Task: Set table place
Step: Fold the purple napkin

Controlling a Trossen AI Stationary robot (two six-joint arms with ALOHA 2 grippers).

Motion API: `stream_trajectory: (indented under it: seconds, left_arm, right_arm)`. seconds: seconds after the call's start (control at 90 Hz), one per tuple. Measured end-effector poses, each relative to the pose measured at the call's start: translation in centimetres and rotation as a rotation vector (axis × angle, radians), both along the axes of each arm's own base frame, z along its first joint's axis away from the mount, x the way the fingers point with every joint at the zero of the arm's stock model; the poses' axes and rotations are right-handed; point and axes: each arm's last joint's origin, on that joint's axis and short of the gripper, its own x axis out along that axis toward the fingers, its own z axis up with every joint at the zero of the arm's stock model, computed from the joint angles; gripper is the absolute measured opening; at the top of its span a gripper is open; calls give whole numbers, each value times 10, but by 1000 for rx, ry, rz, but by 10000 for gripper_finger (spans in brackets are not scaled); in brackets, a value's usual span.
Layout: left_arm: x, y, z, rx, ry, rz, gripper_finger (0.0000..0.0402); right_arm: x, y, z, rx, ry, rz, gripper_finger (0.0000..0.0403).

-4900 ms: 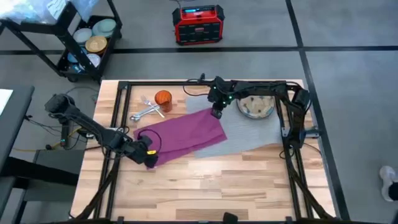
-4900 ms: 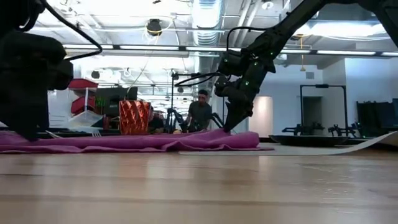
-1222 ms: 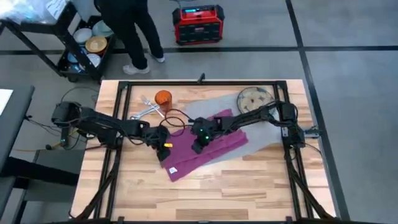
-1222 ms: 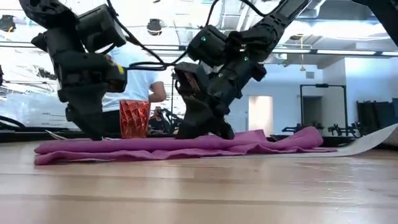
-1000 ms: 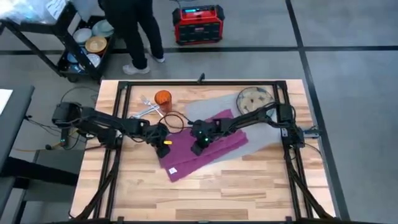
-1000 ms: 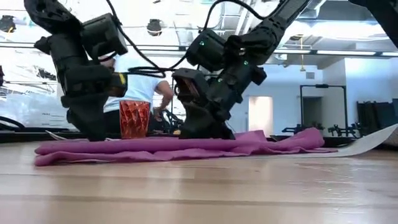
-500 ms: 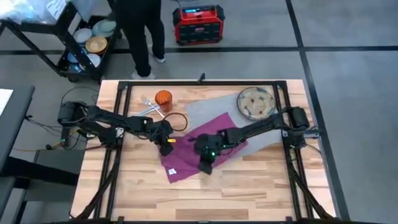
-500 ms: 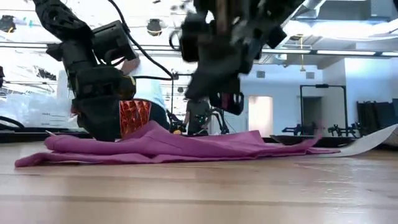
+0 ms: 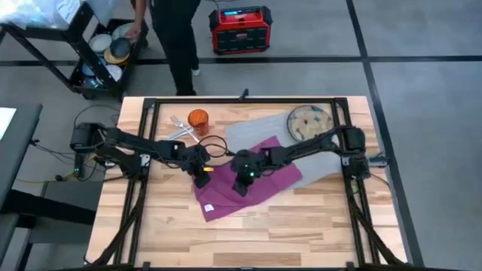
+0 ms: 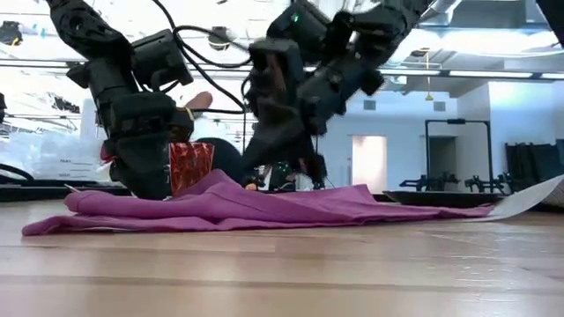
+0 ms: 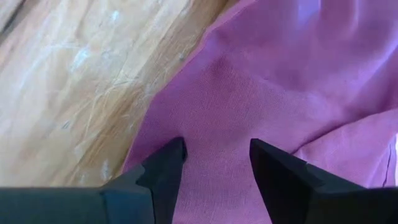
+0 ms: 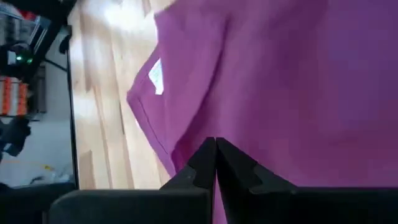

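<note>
Grey floor around a plank table; a person stands at a cart beyond the far edge.

High view: grey mat lies skewed across the table's middle. Plate sits on the mat's far right corner. Orange cup and cutlery are off the mat, far left, close together. Magenta napkin, folded into a rough strip, lies partly on the mat and partly on bare wood; its long axis runs diagonally from near left to far right, and a small white tag shows near the near-left end. Left gripper is at the napkin's left edge. Right gripper is over the napkin's middle.

Low view: the napkin is a low ridge, humped toward the left where cloth bunches. Both arms come down onto it. Cup visible behind.

Left wrist view: left gripper has its 2 fingers spread, straddling flat cloth just inside the napkin's edge; nothing between them.

Right wrist view: right gripper has its fingers pressed together, hovering over cloth; whether a fold is pinched, I cannot tell. Tag shows near a corner.

Judgement: the step in hand is folding and placing the napkin; plate, cup and cutlery are not yet arranged. The next move probably calls for flattening the hump, then squaring the strip's long axis with the mat edge.
</note>
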Motion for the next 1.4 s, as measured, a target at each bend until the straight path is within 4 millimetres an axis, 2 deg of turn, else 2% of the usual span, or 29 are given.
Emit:
stream_trajectory:
  seconds: [0.089, 0.178, 0.3, 0.433, 0.489, 0.6, 0.844, 1.1, 1.3, 1.4]
  left_arm:
    - [0, 0, 0, -3, 1, 3, 173]
    - [0, 0, 0, -4, -2, 2, 173]
    - [0, 1, 0, -4, 1, -2, 173]
    - [0, 3, 0, -11, -1, 0, 173]
    - [0, 4, 0, -11, 1, -2, 173]
    - [-1, 4, 0, -11, 0, -13, 173]
    - [-1, 3, 0, -30, -2, -28, 173]
    - [-2, 2, 1, -54, -2, -36, 173]
    - [0, 2, 2, -80, -20, -34, 173]
    - [2, 0, 3, -144, -43, -48, 173]
  right_arm:
    - [1, 8, -11, 10, 36, 18, 0]
    - [7, 17, -11, 24, 15, 51, 0]
    - [9, 39, -10, 66, -30, 215, 0]
    - [1, 66, 9, 140, -143, 477, 0]
    - [-2, 73, 16, 136, -157, 520, 0]
    - [-5, 67, 13, 63, -87, 444, 0]
    - [-2, 48, 11, -73, -5, 144, 0]
    - [3, 36, 9, -60, -23, 101, 0]
    - [14, 32, -19, 9, -31, 78, 0]
    - [16, 34, -24, 32, -23, 80, 0]
